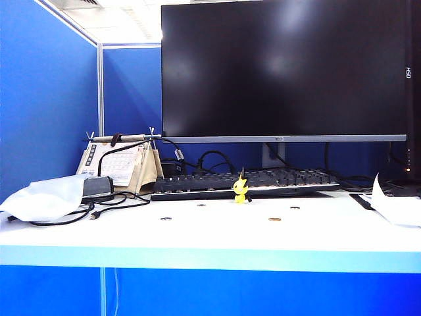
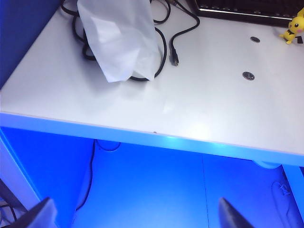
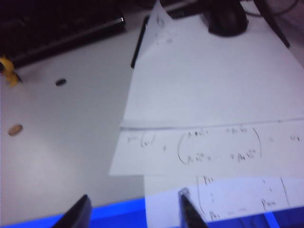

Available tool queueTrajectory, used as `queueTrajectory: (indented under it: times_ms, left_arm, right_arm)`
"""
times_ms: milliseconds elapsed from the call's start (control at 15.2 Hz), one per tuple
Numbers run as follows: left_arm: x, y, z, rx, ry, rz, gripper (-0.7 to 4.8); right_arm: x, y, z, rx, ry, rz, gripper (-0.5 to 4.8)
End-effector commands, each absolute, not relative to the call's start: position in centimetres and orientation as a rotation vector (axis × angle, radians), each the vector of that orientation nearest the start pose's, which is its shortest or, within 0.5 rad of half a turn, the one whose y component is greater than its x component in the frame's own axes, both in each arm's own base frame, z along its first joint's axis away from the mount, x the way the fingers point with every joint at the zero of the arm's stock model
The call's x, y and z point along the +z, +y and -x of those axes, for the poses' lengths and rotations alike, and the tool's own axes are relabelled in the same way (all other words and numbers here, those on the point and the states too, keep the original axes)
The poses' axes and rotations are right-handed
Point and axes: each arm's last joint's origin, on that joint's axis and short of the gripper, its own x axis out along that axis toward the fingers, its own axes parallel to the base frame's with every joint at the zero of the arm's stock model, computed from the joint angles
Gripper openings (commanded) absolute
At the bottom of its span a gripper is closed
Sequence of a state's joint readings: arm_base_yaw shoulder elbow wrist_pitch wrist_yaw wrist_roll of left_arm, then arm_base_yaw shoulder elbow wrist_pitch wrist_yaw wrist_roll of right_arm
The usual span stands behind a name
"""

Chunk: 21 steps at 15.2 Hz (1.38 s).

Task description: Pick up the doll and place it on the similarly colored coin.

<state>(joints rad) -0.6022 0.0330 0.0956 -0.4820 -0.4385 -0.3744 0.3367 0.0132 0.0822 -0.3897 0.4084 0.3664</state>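
The yellow doll (image 1: 241,189) stands upright on the white table, just in front of the black keyboard (image 1: 247,182); it also shows in the left wrist view (image 2: 294,29) and the right wrist view (image 3: 8,70). The brass coin (image 1: 274,219) lies flat a little nearer the table's front edge, to the right of the doll, and appears in the right wrist view (image 3: 15,129). My left gripper (image 2: 135,213) hangs open just above and in front of the table's front edge, holding nothing. My right gripper (image 3: 135,213) is open over the front edge beside the papers, empty. Neither arm shows in the exterior view.
Dark grey coins (image 1: 166,218) (image 1: 295,208) (image 2: 248,75) lie scattered on the table. A white plastic bag (image 1: 43,197) and black cables (image 1: 108,204) sit at the left. Sheets of paper (image 3: 213,95) cover the right, with a mouse (image 3: 227,21) behind. A large monitor (image 1: 283,66) stands at the back.
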Motion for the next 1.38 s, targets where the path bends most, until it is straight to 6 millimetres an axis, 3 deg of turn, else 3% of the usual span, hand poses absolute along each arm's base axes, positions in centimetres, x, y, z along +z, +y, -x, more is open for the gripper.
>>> queueTrajectory:
  times_ms: [66,921,1382]
  left_arm:
    - [14.9,-3.7,-7.6,-0.085,0.384,0.160,4.79]
    - [14.9,-3.7,-7.6,-0.086,0.378,0.136,4.79]
    - [15.9,-3.9,-7.9,-0.106,0.282,0.202,4.79]
  right_arm:
    - [15.8,1.8,-8.6,-0.099,0.252,-0.263,2.42]
    - [15.6,2.1,-8.5,0.004,0.294,-0.272,2.42]
    - [15.4,2.1,-8.4,0.000,0.318,-0.264,2.42]
